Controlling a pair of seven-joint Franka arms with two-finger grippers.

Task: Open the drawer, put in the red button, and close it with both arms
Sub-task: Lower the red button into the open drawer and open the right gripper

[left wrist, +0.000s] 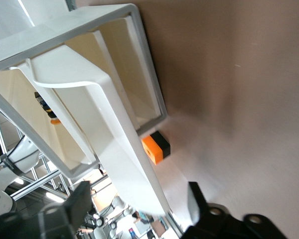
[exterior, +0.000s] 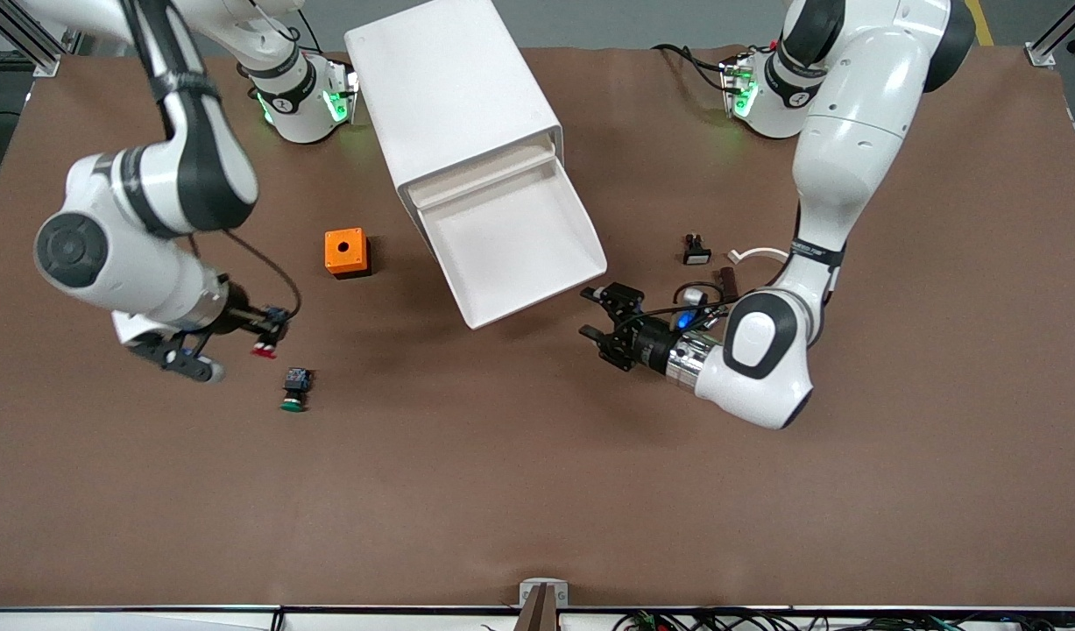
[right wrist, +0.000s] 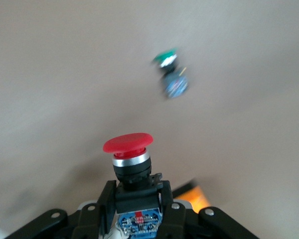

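We grip the red button (right wrist: 128, 144) in our right hand (exterior: 261, 337); the open drawer (exterior: 511, 241) lies toward our empty, spread left hand (exterior: 597, 314)

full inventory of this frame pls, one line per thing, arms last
drawer unit: 1, white, table middle near the bases, drawer pulled open, an orange button seen in it
orange box: 1, hole on top, beside the drawer toward the right arm's end
green button: 1, on the table, nearer the camera than the orange box
red button: 1, gripped in the right hand, off the table
small parts: a few, black and white, toward the left arm's end
table: 1, brown
right hand: shut on the red button, above the table next to the green button
left hand: open, by the drawer's front
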